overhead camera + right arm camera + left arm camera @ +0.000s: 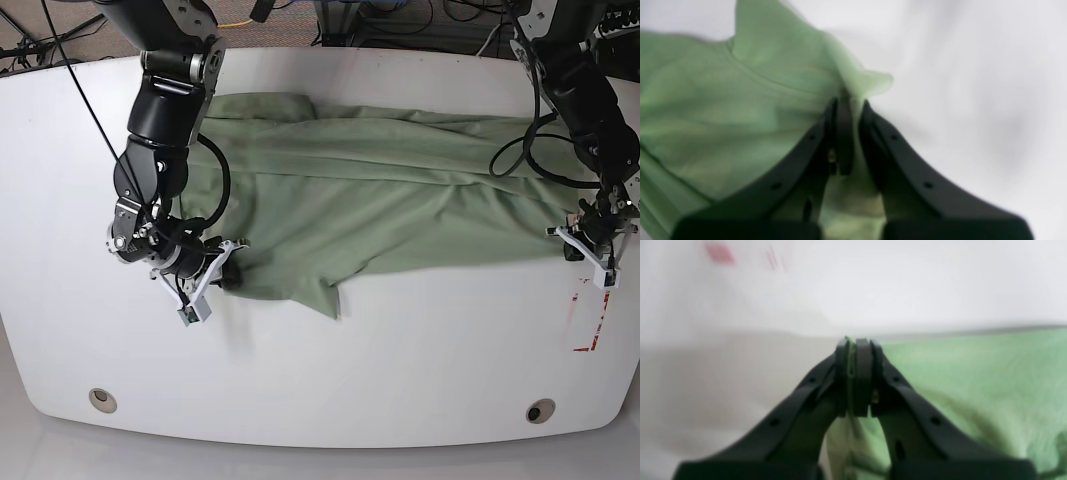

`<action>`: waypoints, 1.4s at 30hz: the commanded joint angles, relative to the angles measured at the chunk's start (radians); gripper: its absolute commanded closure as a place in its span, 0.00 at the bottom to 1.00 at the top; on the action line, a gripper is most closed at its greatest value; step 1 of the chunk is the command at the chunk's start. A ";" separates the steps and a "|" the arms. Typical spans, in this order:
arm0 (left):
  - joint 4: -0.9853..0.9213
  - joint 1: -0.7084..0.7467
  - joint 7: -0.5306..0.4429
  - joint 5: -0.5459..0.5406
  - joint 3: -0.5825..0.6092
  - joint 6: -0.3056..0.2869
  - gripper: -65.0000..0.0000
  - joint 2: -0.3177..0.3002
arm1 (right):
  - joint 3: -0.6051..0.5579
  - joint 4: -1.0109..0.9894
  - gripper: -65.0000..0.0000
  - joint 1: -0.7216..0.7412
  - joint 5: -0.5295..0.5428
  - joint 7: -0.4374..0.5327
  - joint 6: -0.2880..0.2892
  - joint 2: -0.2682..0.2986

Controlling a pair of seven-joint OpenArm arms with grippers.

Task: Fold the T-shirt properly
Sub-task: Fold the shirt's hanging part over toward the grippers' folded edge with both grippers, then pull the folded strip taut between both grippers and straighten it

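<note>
The T-shirt lies spread across the white tabletop, stretched sideways between the two arms, with long creases running along its length and a loose flap hanging toward the near side around the middle. The left end effector is closed, its two black fingers pinching a thin green edge of the fabric at the shirt's outer edge; in the base view it sits at the right end of the cloth, beside red marks on the tabletop. The right end effector is likewise closed on the T-shirt, gripping a gathered fold that peaks up between its fingers; in the base view it sits at the cloth's left near corner.
</note>
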 commanded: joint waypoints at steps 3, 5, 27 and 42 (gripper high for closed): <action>0.025 -0.025 -0.022 -0.011 0.000 0.000 1.00 -0.020 | 0.002 0.034 1.00 0.029 0.021 0.018 0.001 0.032; 0.025 -0.026 -0.022 -0.011 0.000 0.000 1.00 -0.020 | 0.002 0.042 1.00 0.029 0.022 0.018 0.001 0.043; 0.246 0.076 0.038 -0.014 -0.005 -0.100 1.00 -0.012 | 0.008 0.568 1.00 -0.257 0.170 -0.189 0.001 0.051; 0.345 0.296 0.041 -0.008 -0.040 -0.122 1.00 -0.014 | 0.006 0.702 0.92 -0.533 0.199 -0.189 0.001 0.042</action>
